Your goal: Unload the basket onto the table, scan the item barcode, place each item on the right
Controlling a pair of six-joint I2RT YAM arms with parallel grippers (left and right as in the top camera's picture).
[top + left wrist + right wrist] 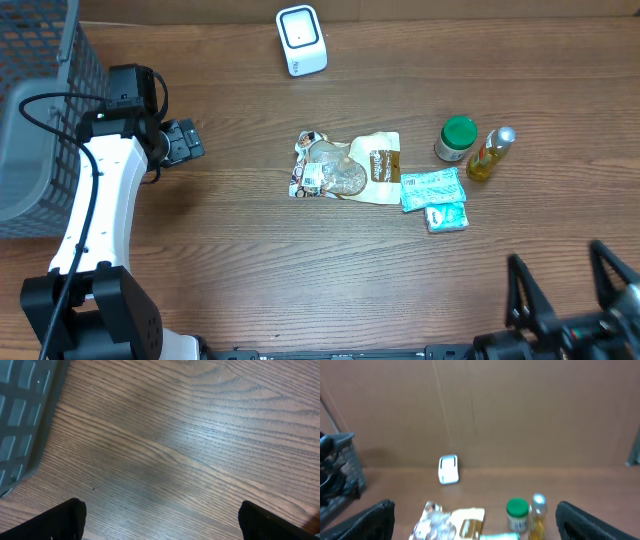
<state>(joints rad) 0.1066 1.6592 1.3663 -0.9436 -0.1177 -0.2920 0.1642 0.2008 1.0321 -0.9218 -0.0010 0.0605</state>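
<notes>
Left and right jaws gape empty; scanner [301, 40] shows overhead and from right wrist.

A dark wood-grain tabletop [200, 435] lies under the left fingers [60, 520], soft light glancing off it; far beyond the right fingers [375, 522], a plain brown wall [520, 410] rises.

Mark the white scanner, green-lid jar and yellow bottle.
white scanner [301, 38], overhead view, on its top face.
green-lid jar [459, 133], overhead view, on the lid.
yellow bottle [484, 160], overhead view, on the body.
</notes>
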